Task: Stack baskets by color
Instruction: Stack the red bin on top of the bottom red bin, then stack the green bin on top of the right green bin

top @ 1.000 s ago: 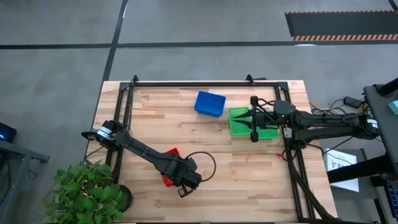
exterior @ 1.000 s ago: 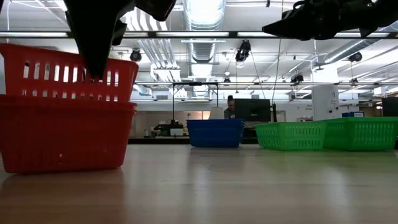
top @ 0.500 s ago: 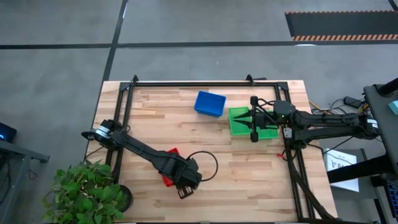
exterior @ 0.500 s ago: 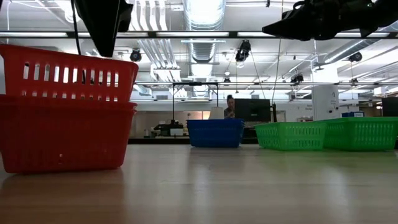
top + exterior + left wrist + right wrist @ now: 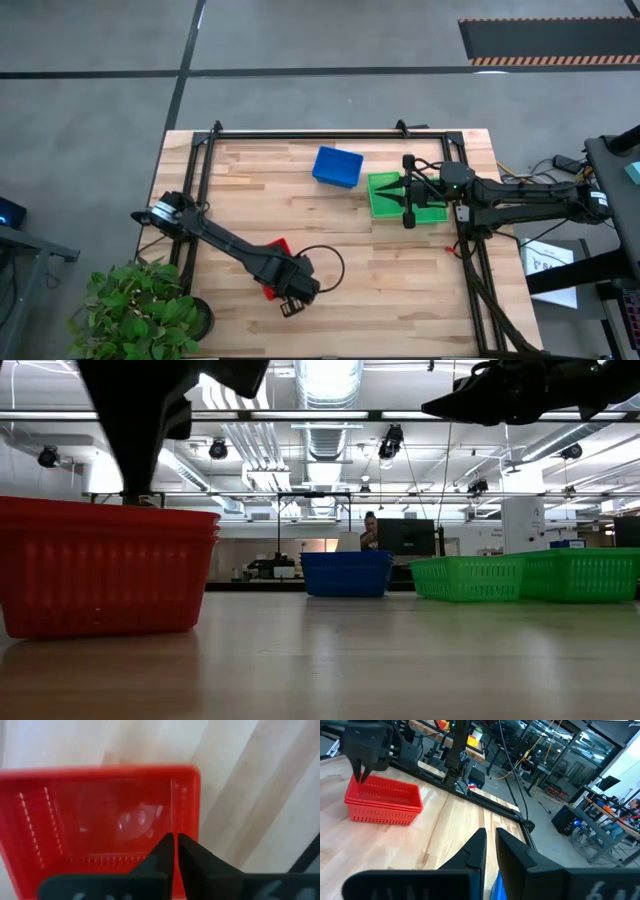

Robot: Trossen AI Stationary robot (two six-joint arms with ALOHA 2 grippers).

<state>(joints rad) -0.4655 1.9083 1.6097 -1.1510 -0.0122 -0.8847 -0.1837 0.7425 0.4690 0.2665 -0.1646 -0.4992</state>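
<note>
Two red baskets [image 5: 105, 570] stand nested near the table's front left, the lower one on the table [image 5: 400, 280]; my left arm hides most of them in the high view [image 5: 274, 246]. My left gripper [image 5: 175, 840] points down over them, shut. A blue basket [image 5: 337, 166] stands at the far middle on its base. Two green baskets [image 5: 467, 578] [image 5: 580, 574] stand at the right. My right gripper [image 5: 382, 189] hangs level above the green ones [image 5: 385, 207], shut and holding nothing. My left gripper comes from above, pointing down, with its shut fingertips [image 5: 135, 498] at the height of the upper red basket's rim [image 5: 370, 782], near one short end. That basket sits sunk fully into the red one below it, and both stand upright.
A black frame rail [image 5: 197, 190] runs along the table's left side, another [image 5: 468, 260] along the right. A cable loop [image 5: 325, 268] lies by my left hand. A potted plant [image 5: 140, 315] stands off the near left corner. A person [image 5: 370, 532] sits far behind.
My left gripper shut over the upper red basket. The upper basket, which stood well out of the lower one, has sunk into it, so only its rim shows above.
</note>
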